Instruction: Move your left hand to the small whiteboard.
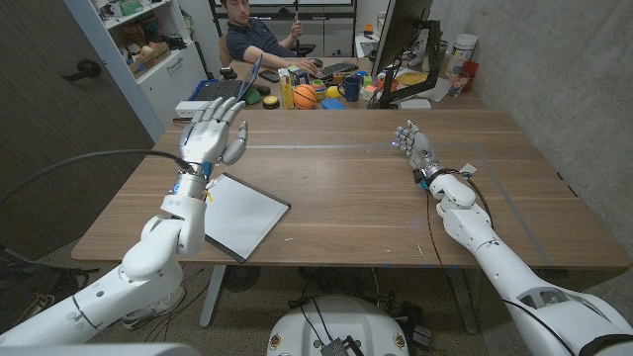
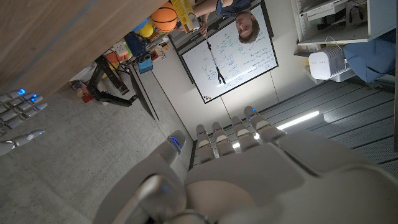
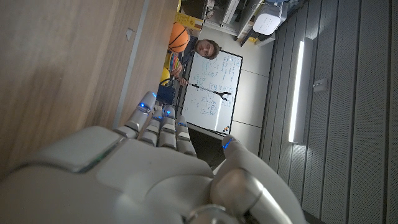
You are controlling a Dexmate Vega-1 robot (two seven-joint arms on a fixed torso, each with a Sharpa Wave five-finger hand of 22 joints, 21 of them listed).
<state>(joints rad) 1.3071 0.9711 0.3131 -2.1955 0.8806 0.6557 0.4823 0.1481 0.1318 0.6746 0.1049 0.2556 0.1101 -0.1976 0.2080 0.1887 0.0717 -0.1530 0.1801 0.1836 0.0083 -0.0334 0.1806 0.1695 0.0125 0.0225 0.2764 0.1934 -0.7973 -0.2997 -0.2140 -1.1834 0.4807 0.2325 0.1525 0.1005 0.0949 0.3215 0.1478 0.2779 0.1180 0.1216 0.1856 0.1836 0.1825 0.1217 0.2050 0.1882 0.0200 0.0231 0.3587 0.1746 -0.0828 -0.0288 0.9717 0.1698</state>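
The small whiteboard (image 1: 240, 215), white with a dark frame, lies flat on the wooden table (image 1: 346, 188) near its front left edge. My left hand (image 1: 213, 133) is raised above the table beyond the board's far corner, fingers spread and holding nothing; the left forearm crosses the board's near left corner. In the left wrist view my left hand (image 2: 249, 162) shows from the palm side with fingers straight. My right hand (image 1: 414, 144) is held above the right half of the table, fingers extended and empty. In the right wrist view my right hand (image 3: 161, 162) points along the tabletop.
A person (image 1: 259, 38) sits behind the table's far edge. A basketball (image 1: 306, 95), cups, a keyboard and small colourful items crowd the desk behind it. A monitor (image 1: 401, 40) stands at the back right. A cable (image 1: 59, 168) runs off at the left.
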